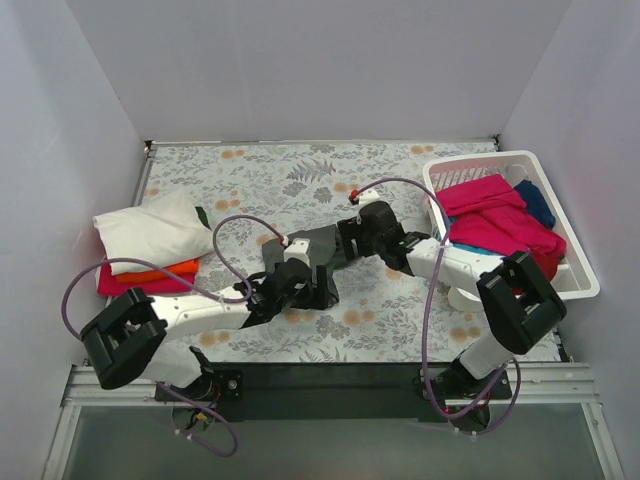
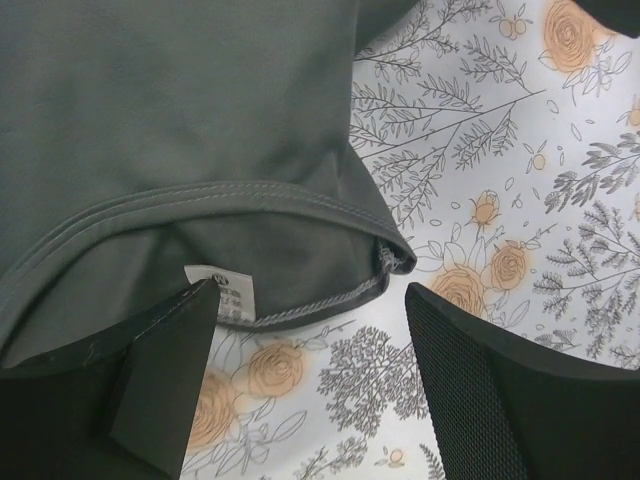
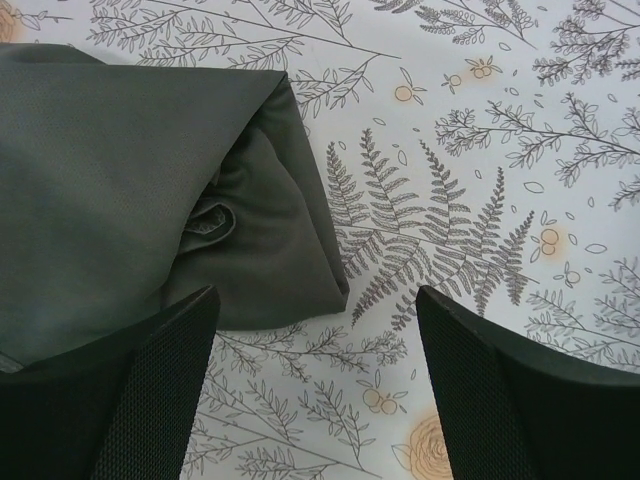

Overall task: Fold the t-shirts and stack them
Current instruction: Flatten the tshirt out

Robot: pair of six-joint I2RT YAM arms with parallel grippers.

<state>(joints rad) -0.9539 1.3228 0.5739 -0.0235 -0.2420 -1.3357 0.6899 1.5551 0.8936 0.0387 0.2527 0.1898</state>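
Note:
A dark grey t-shirt (image 1: 322, 252) lies crumpled at the table's middle, between both grippers. My left gripper (image 1: 288, 282) is open and empty; in the left wrist view (image 2: 310, 370) it hovers at the shirt's hem corner (image 2: 180, 130), where a white label (image 2: 222, 292) shows. My right gripper (image 1: 362, 228) is open and empty; in the right wrist view (image 3: 315, 370) it hangs just off a folded corner of the grey shirt (image 3: 130, 180). At the left stands a stack with a white shirt (image 1: 150, 230) over an orange one (image 1: 162, 268) and a magenta one (image 1: 128, 284).
A white slatted basket (image 1: 585, 275) at the right holds magenta shirts (image 1: 495, 215) and a navy one (image 1: 538, 200). The table carries a floral cloth (image 1: 300, 170). White walls close in the left, back and right. Purple cables loop off both arms.

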